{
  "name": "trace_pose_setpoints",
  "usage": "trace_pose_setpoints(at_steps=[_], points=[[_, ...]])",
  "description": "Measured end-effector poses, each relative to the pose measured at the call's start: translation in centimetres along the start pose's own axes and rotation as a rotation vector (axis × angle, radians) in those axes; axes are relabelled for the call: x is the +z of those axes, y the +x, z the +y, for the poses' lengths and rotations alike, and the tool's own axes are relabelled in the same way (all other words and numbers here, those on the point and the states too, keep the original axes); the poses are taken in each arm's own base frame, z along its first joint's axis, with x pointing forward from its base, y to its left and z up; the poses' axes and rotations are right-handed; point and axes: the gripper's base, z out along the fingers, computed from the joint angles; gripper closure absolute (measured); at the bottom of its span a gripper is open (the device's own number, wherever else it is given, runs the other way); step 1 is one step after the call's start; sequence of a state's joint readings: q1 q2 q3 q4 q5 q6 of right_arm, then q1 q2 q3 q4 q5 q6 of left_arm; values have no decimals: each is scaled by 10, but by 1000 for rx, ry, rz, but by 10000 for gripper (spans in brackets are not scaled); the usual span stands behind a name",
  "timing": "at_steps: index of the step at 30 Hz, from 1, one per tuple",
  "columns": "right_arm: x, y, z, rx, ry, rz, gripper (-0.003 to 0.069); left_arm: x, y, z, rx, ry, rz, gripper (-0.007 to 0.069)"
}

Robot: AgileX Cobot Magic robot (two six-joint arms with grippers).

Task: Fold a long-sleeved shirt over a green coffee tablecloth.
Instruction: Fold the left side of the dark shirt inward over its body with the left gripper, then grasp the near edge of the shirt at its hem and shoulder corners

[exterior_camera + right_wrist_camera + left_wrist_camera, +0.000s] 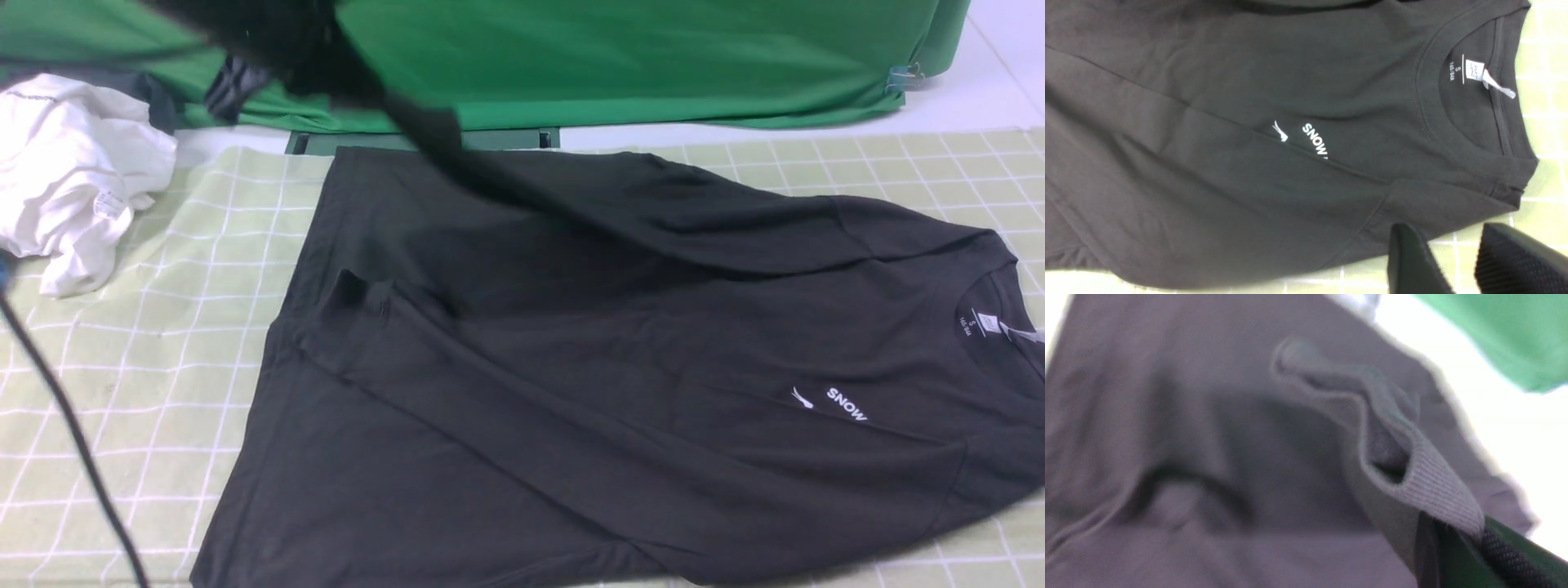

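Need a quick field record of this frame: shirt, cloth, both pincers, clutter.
shirt: long-sleeved shirt, front up, flat on the green gridded tablecloth, collar toward robot's right
near sleeve: folded across the chest, covering part of the lettering
far sleeve: raised, ribbed cuff pinched in the left pincer
right pincer: open, empty, over tablecloth beside the shirt's shoulder
clutter: white garment at left; plain green fabric behind

A white worktop (pixel 955 110) carries the grid-lined green coffee tablecloth (pixel 122 367), spread across its near part. Plain bright green fabric (pixel 612 57) runs along the far side.
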State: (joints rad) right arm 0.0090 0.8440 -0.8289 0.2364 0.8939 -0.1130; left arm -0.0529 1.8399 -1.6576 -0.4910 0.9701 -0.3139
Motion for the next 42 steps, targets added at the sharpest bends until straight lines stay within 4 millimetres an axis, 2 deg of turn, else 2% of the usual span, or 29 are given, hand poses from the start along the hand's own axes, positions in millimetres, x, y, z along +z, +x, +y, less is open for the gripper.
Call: trace_pose_setpoints(at_steps=[6, 13, 16, 20, 21, 22, 25, 26, 27, 31, 33, 36, 42], points=[[0, 0, 0, 0, 0, 0, 419, 14, 39, 39, -52, -69, -20, 603], [0, -1, 0, -1, 2, -15, 418, 48, 76, 89, -78, -180, 18, 603], [0, -2, 0, -1, 3, -17, 418, 54, 82, 98, -81, -202, 31, 596], [0, -2, 0, -1, 3, -19, 418, 55, 83, 102, -29, -233, 47, 535], [0, -2, 0, -1, 3, -19, 418, 53, 82, 102, -17, -243, 55, 512], [0, -2, 0, -1, 3, -19, 418, 46, 74, 101, -2, -260, 77, 449], [0, -2, 0, -1, 3, -18, 419, 27, 55, 96, 13, -281, 102, 329], [0, -2, 0, -1, 3, -18, 419, 24, 51, 94, 18, -282, 96, 320], [0, -2, 0, -1, 3, -17, 419, 16, 46, 92, 31, -296, 106, 265], [0, -1, 0, -1, 2, -15, 419, -7, 32, 84, 91, -360, 126, 113], [0, -1, 0, -1, 2, -15, 419, -17, 29, 77, 116, -358, 118, 62], [0, -1, 0, -1, 2, -15, 419, -30, 28, 65, 154, -314, 103, 24], [0, 0, 0, -12, 2, -5, 419, -43, 37, 65, 230, -343, 171, 47]])
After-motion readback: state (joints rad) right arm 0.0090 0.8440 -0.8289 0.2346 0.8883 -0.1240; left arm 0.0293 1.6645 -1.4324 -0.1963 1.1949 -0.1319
